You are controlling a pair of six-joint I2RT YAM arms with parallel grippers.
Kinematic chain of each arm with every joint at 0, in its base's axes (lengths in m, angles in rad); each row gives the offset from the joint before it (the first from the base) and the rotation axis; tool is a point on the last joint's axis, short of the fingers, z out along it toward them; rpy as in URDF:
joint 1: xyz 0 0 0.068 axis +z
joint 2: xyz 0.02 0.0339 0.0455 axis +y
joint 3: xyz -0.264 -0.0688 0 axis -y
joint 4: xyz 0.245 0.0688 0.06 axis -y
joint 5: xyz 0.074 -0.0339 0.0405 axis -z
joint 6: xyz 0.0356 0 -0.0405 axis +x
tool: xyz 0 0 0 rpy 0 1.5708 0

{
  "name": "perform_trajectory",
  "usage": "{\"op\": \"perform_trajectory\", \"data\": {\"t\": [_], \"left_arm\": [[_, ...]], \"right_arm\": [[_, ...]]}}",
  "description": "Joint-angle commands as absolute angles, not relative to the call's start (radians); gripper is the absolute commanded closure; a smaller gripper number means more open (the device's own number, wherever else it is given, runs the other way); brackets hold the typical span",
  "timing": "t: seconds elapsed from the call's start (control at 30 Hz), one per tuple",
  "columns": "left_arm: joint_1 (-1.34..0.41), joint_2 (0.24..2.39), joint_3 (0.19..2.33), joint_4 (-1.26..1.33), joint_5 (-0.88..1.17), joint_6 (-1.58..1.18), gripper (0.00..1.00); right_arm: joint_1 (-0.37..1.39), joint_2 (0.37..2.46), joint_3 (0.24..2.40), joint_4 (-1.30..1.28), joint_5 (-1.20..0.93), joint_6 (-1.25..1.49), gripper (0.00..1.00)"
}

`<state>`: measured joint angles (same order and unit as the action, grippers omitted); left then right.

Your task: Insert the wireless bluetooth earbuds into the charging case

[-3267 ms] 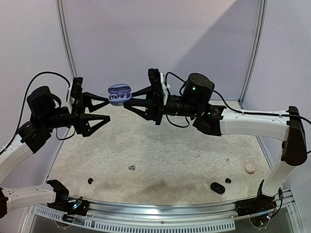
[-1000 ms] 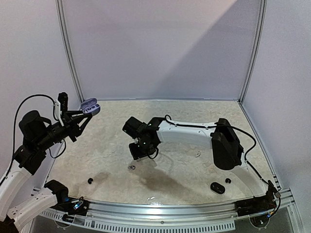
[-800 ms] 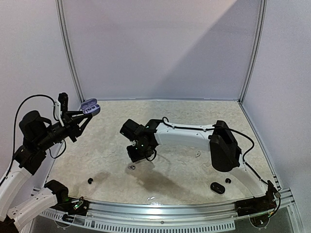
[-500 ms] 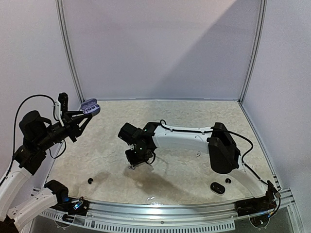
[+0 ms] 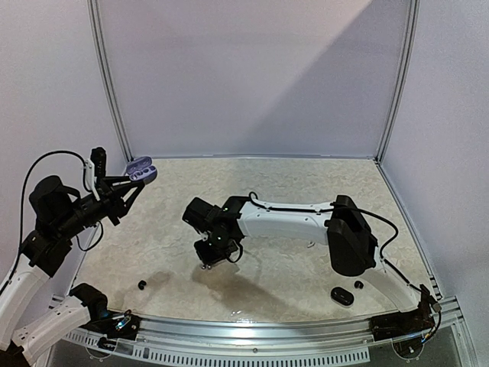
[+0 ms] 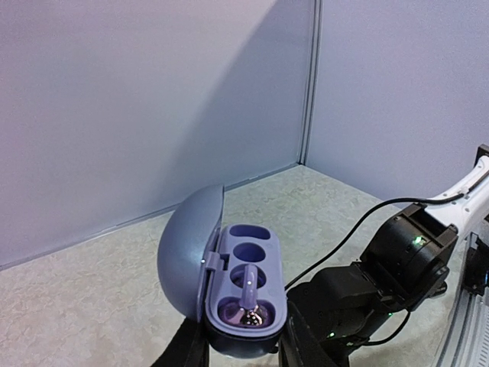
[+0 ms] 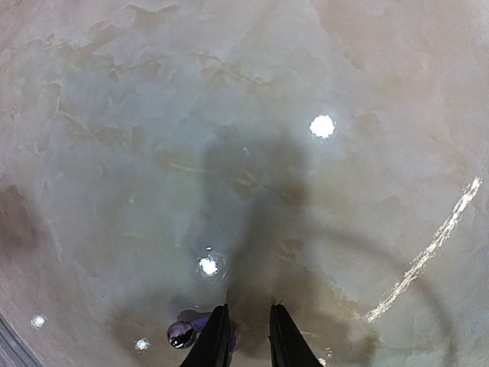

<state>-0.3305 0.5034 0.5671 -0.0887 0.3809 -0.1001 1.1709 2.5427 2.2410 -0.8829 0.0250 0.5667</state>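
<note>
Left gripper: clamped on open case, raised over the surface's left edge, one bud seated inside. Right gripper: fingers slightly apart, down at front centre. Loose bud lies just beside one finger, open surface all round.

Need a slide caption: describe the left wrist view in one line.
Open purple charging case with one earbud seated in its near well, the far well empty.

Filmed from high behind; from left wrist, across at right arm, shared with top; from right wrist, close over table.
</note>
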Motion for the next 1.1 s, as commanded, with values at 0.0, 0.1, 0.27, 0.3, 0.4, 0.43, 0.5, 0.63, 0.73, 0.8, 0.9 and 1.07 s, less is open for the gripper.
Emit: {"op": "perform_trajectory", "data": {"t": [0.0,0.1,0.27,0.3,0.4,0.43,0.5,0.63,0.73,0.8,0.9,1.07], "left_arm": [[-0.320,0.497,0.549,-0.096,0.378,-0.087,1.00],[-0.320,0.497,0.549,-0.098,0.377,-0.082,1.00],[-0.319,0.498,0.548,-0.101,0.376,-0.073,1.00],[-0.320,0.498,0.548,-0.101,0.375,-0.072,1.00],[-0.320,0.497,0.547,-0.102,0.375,-0.069,1.00],[-0.320,0.497,0.546,-0.103,0.374,-0.069,1.00],[-0.320,0.496,0.547,-0.105,0.374,-0.068,1.00],[-0.320,0.497,0.545,-0.110,0.372,-0.061,1.00],[-0.321,0.500,0.544,-0.107,0.371,-0.058,1.00],[-0.320,0.502,0.542,-0.104,0.371,-0.057,1.00],[-0.320,0.502,0.540,-0.105,0.371,-0.056,1.00],[-0.320,0.505,0.540,-0.107,0.370,-0.052,1.00]], "right_arm": [[1.198,2.536,2.215,-0.905,0.011,0.535,0.82],[1.201,2.533,2.215,-0.918,0.012,0.521,0.82],[1.217,2.521,2.210,-0.931,-0.019,0.481,0.82],[1.220,2.520,2.210,-0.928,-0.026,0.463,0.83],[1.228,2.520,2.211,-0.922,-0.052,0.427,0.82],[1.230,2.520,2.211,-0.923,-0.058,0.417,0.82],[1.229,2.519,2.209,-0.924,-0.072,0.411,0.81],[1.235,2.504,2.204,-0.919,-0.088,0.387,0.81],[1.242,2.500,2.204,-0.905,-0.092,0.358,0.80],[1.243,2.501,2.204,-0.896,-0.092,0.352,0.80],[1.242,2.503,2.204,-0.879,-0.084,0.346,0.81],[1.242,2.513,2.204,-0.845,-0.081,0.328,0.82]]}}
